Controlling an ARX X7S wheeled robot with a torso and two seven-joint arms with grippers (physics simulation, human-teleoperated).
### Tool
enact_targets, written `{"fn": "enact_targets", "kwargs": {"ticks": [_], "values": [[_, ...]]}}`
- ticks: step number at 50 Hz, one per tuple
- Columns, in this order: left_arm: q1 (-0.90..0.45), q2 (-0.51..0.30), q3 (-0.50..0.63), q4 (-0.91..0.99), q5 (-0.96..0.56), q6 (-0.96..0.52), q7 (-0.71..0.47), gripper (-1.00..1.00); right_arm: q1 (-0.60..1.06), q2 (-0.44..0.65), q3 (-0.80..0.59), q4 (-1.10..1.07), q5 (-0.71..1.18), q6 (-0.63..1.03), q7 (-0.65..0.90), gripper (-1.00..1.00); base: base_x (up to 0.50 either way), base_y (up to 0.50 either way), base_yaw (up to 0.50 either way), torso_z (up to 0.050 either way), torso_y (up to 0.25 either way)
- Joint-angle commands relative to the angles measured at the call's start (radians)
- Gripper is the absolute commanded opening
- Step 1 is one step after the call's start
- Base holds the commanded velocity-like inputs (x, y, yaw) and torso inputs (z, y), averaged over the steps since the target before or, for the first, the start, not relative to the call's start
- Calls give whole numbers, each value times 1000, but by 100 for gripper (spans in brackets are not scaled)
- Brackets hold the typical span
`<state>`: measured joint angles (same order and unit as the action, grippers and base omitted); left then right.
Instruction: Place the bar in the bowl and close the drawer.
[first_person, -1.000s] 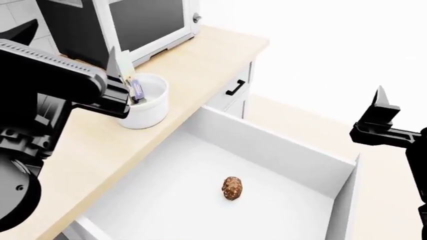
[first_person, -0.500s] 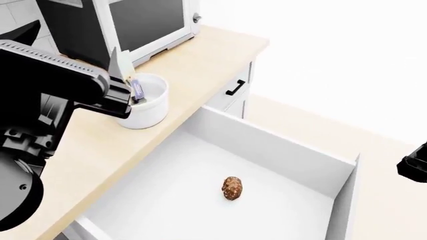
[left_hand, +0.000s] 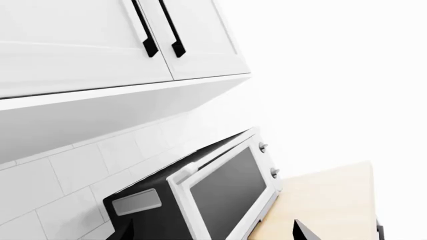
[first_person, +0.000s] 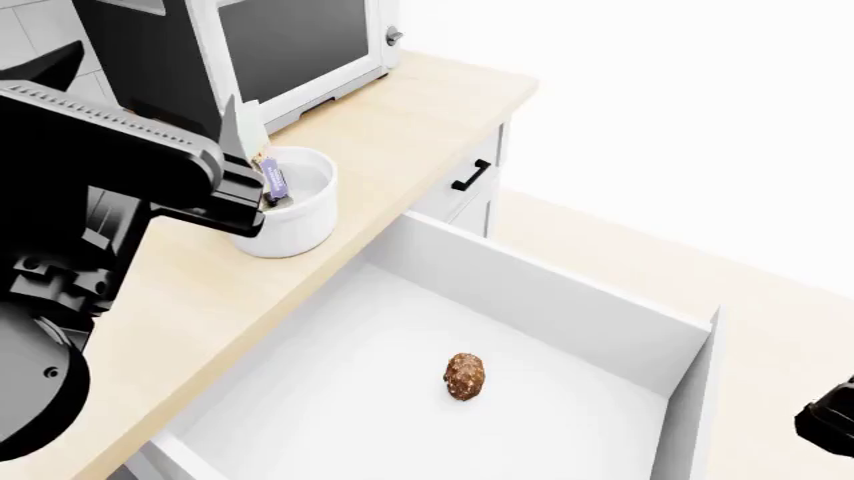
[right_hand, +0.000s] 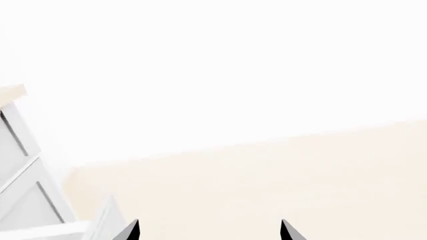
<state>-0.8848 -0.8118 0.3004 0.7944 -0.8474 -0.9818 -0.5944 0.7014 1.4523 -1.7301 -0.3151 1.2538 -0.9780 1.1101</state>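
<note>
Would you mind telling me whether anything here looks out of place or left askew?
The drawer stands pulled wide open, with only a brown lumpy ball lying loose on its white floor. The bar leans tilted inside the bowl, poking above its rim. Nothing looks spilled or damaged.

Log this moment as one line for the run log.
bar: in bowl | left claw: raised, away from bowl | right claw: open, empty | drawer: open | brown ball: inside drawer

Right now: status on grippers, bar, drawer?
Left gripper raised away from the bowl, jaw state unclear. Right gripper open. Bar standing in bowl. Drawer wide open, brown nut ball inside.
</note>
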Motion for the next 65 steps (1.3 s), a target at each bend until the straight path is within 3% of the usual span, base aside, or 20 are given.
{"fn": "enact_targets", "kwargs": {"ticks": [1,32,38,53,65], "values": [[7,-3,6,-2,7,8,-1,100,-102,-103,-14,133,95,-38,-114,100,0,0,0,0,0],[0,-15,3,3,-9,1,-12,100,-84,-279,-36,343,176,235,-264,100,0,0,0,0,0],[0,-14,8,2,-5,2,-14,100,-107,-305,-37,398,223,248,-282,100,0,0,0,0,0],[0,-20,4,10,-18,-2,-22,100,-80,-487,1,577,342,333,-368,100,0,0,0,0,0],[10,-34,-10,17,-33,0,-28,100,-106,-510,6,600,344,323,-476,100,0,0,0,0,0]]}}
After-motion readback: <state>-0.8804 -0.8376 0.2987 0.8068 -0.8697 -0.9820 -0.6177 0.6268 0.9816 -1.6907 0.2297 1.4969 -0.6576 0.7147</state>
